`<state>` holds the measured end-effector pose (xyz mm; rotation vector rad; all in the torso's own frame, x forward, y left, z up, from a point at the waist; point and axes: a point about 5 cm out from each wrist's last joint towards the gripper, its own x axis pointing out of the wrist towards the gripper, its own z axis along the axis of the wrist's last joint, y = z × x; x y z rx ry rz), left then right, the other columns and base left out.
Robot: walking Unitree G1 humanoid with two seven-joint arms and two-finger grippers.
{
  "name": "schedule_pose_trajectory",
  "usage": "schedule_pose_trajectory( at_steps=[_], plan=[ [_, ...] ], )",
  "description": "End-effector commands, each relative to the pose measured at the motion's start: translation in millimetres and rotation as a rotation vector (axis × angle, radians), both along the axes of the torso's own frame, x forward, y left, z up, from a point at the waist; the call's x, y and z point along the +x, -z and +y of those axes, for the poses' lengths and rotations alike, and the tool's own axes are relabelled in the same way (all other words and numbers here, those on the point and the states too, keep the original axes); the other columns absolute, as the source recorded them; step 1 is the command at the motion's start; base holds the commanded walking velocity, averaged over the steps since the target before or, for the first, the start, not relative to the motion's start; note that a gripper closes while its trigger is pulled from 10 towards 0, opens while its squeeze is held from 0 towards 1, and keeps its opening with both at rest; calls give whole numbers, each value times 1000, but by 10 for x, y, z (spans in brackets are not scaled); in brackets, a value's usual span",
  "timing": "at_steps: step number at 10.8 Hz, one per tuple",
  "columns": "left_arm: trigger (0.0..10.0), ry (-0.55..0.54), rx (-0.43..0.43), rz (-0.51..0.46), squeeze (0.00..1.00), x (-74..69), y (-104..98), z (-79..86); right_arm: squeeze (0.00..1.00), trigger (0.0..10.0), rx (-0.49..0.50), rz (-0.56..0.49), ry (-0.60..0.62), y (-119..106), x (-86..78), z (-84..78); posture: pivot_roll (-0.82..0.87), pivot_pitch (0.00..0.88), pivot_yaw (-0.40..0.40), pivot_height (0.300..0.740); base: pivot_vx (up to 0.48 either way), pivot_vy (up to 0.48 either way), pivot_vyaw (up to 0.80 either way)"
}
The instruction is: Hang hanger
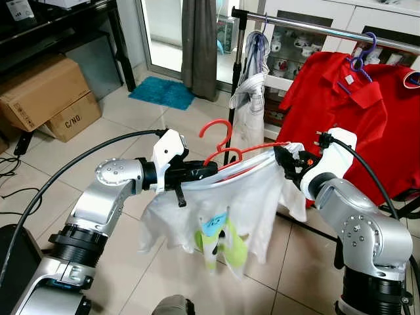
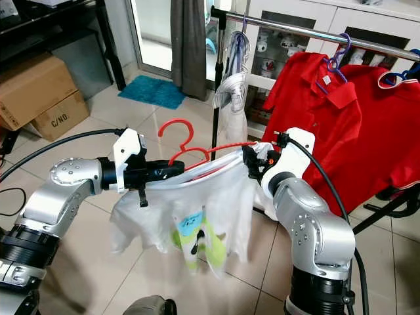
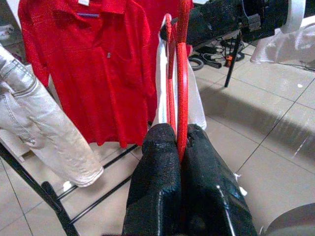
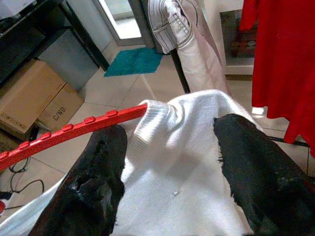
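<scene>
Red hanger (image 1: 226, 152) carrying a white shirt (image 1: 230, 210), held between the two arms in front of and below the clothes rail (image 1: 315, 27): the left gripper (image 1: 207, 170) is clamped shut on one end of the hanger's arm, while the right gripper (image 1: 285, 159) has its fingers spread apart around the shirt's shoulder at the other end. Risks from here: the loosely draped shirt may slide off the hanger if it tilts during lifting, and the hook may catch the red polo shirts (image 1: 341, 105) or miss the rail
</scene>
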<state>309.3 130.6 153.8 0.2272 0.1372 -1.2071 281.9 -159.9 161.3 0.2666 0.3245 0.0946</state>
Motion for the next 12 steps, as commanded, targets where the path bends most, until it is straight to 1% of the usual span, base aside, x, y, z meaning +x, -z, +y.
schedule_pose_trajectory(
  at_steps=[1, 2, 3, 8, 9, 11, 12],
  plan=[
    [0, 23, -15, -17, 0, -21, -55, -21, 0, 4784, 9, -16, 9, -27, 3, -5, 153, 29, 22, 740, 0, 0, 0],
    [0, 23, -14, -17, 0, -23, -58, -19, 0, 1137, 9, -12, 13, -17, 4, -10, 154, 29, 22, 740, 0, 0, 0],
    [0, 17, -12, -18, 0, -16, -59, -11, 0, 0, 9, -12, 14, -18, 6, -10, 155, 30, 22, 740, 0, 0, 0],
    [0, -2, 3, -17, 0, 24, -77, 76, 0, 0, 2, -21, -18, -21, 1, 16, 155, 29, 25, 740, 0, 0, 0],
    [0, -5, 7, -17, 0, 35, -83, 91, 0, 275, 1, -23, -29, -22, -2, 24, 155, 29, 25, 740, 0, 0, 0],
    [0, -1, 16, -15, 0, 41, -93, 122, 0, 196, -4, -29, -57, -25, -10, 47, 155, 31, 26, 740, 0, 0, 0],
    [0, 6, 25, -9, 0, 42, -98, 149, 0, 0, -8, -33, -74, -25, -13, 58, 155, 31, 26, 740, 0, 0, 0]
  ],
)
